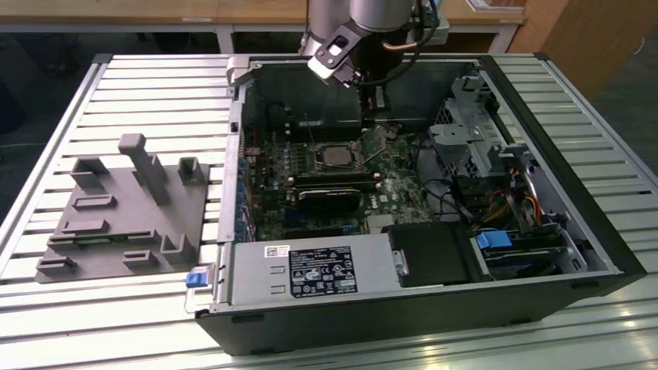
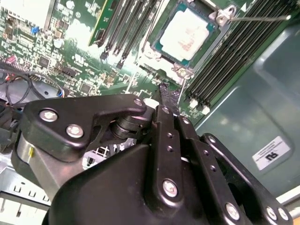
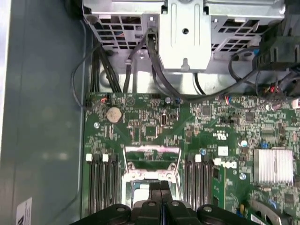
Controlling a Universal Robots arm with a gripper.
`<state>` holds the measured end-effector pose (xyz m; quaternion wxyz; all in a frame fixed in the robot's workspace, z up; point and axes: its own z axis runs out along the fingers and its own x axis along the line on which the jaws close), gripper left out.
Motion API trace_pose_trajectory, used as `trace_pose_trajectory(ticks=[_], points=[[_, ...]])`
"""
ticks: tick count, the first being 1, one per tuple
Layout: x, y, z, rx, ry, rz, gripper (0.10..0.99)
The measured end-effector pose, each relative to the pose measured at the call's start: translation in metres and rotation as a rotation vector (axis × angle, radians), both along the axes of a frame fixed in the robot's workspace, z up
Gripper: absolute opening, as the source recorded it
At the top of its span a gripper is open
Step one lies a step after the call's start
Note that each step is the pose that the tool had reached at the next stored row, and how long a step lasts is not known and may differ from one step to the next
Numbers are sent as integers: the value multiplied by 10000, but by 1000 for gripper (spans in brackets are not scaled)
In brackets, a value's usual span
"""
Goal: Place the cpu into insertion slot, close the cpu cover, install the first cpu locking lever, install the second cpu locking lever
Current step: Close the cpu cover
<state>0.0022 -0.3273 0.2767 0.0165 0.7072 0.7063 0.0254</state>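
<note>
Small silvery-beige square cpu (image 2: 185,35) lies in the silver-rimmed insertion slot (image 2: 180,70); likely light, rigid and fragile, so grip its edges only. The black gripper (image 2: 163,91) is at its one o'clock in the exterior view, jaws clenched empty.

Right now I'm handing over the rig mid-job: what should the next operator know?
Claw: shut, holding nothing, tips close by the cpu cover, which stands raised in the first wrist view; contact unclear.
Cpu: seated in the insertion slot.
Done: cpu placed.
Left: close the cover, install both locking levers; one lever rod sticks out free beside the slot.
</note>
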Motion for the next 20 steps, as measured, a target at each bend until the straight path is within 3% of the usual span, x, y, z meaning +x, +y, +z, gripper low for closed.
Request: trace_pose_trajectory(ticks=[7,16,20], points=[[115,21,-93,-5,90,2,122],[213,100,-144,-7,104,85,122],[259,104,-152,-8,105,73,122]])
